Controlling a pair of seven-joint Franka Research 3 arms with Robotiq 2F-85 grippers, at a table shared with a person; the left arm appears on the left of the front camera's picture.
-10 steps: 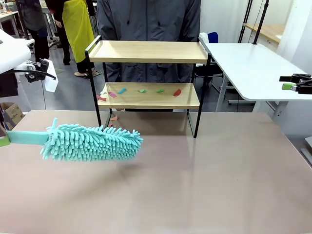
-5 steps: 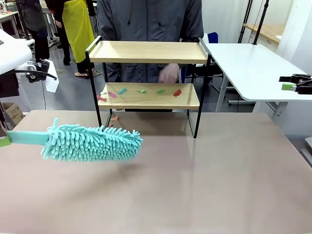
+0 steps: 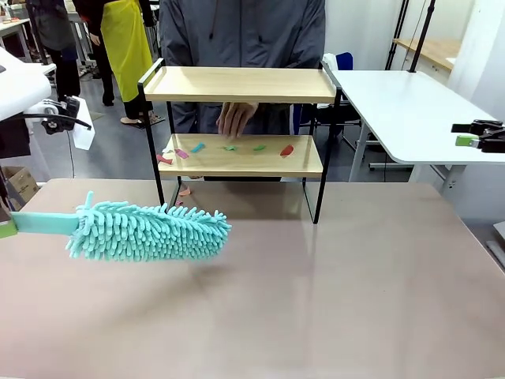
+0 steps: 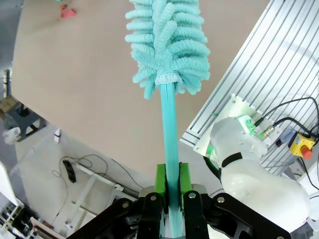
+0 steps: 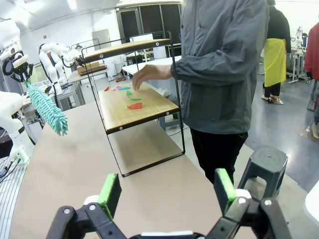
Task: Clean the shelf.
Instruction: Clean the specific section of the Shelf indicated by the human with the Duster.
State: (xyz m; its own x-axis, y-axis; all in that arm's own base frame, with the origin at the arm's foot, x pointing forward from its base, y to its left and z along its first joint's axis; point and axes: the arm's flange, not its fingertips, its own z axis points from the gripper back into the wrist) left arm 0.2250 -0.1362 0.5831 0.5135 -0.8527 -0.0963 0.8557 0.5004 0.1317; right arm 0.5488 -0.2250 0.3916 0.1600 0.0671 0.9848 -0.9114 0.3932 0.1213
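While we have the left end effector [image 4: 172, 178] clenched on the teal duster's [image 3: 146, 230] handle and the right end effector [image 5: 167, 191] released and empty, no wiping looks done: the shelf [image 3: 241, 84] stands well beyond the duster's tip, with coloured scraps [image 3: 286, 149] littering its lower board under a person's hand [image 3: 234, 117].

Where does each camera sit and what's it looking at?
Front: between the arms, facing across the table to the shelf and person; green fingers peek in at left.
Left wrist: on the left gripper, looking along shut fingers holding the duster; a white arm part shows.
Right wrist: on the right gripper, looking past open fingers at the shelf's side and person.
Front and right wrist share the shelf and person; all three, the duster.
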